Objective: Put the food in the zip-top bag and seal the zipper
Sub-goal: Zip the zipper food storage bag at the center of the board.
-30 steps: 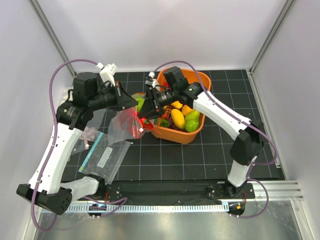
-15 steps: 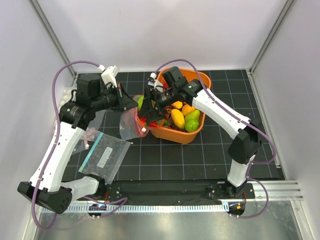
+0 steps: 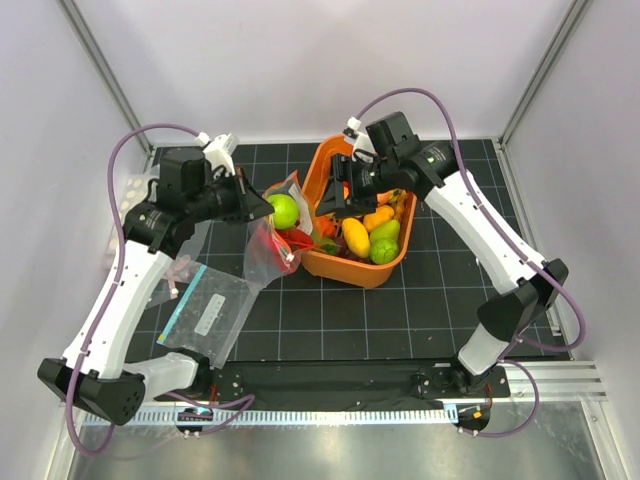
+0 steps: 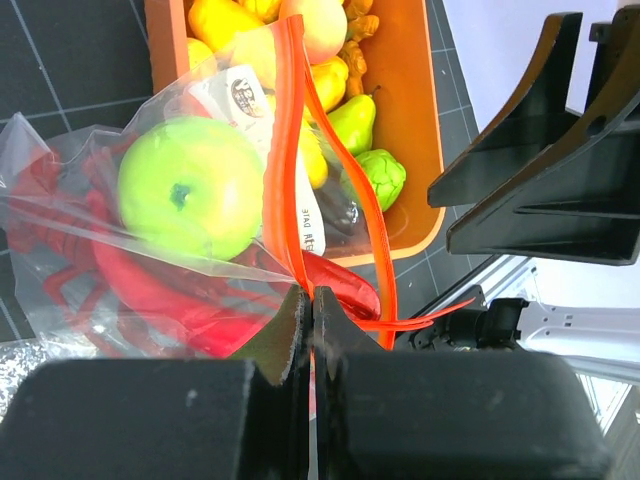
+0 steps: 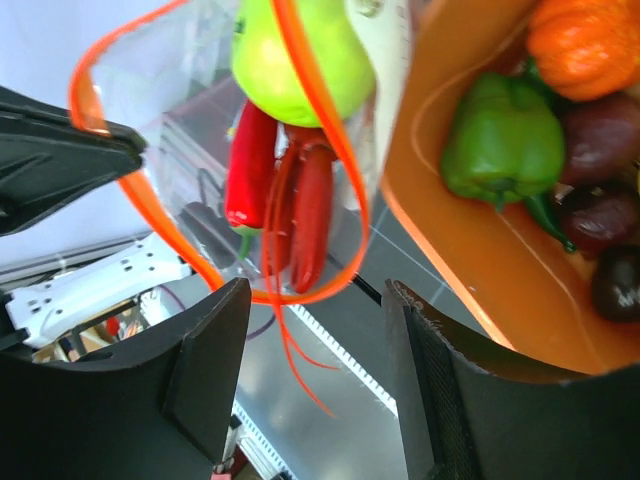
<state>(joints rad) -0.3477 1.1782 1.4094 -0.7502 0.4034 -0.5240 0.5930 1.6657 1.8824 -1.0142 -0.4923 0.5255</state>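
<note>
The clear zip-top bag (image 3: 262,255) hangs from my left gripper (image 3: 264,205), which is shut on the red-orange zipper (image 4: 292,150) at one side of the mouth (image 4: 310,300). The mouth gapes open as a loop (image 5: 135,195). The light-green fruit (image 3: 284,211) sits inside near the mouth, above the red lobster (image 3: 285,238). Both show through the plastic in the left wrist view, fruit (image 4: 190,187) and lobster (image 4: 150,290). My right gripper (image 3: 336,198) is open and empty (image 5: 318,340), just right of the bag, over the basket's left rim.
An orange basket (image 3: 318,170) holds yellow, orange and dark-green toy produce, including a green pepper (image 5: 505,140). A flat clear bag with a teal strip and white label (image 3: 205,315) lies front left, with a crumpled clear bag (image 3: 180,265) beside it.
My right gripper has drawn back to the right from the bag mouth to over the basket. The green fruit now sits in the bag, which hangs from the left gripper alone.
</note>
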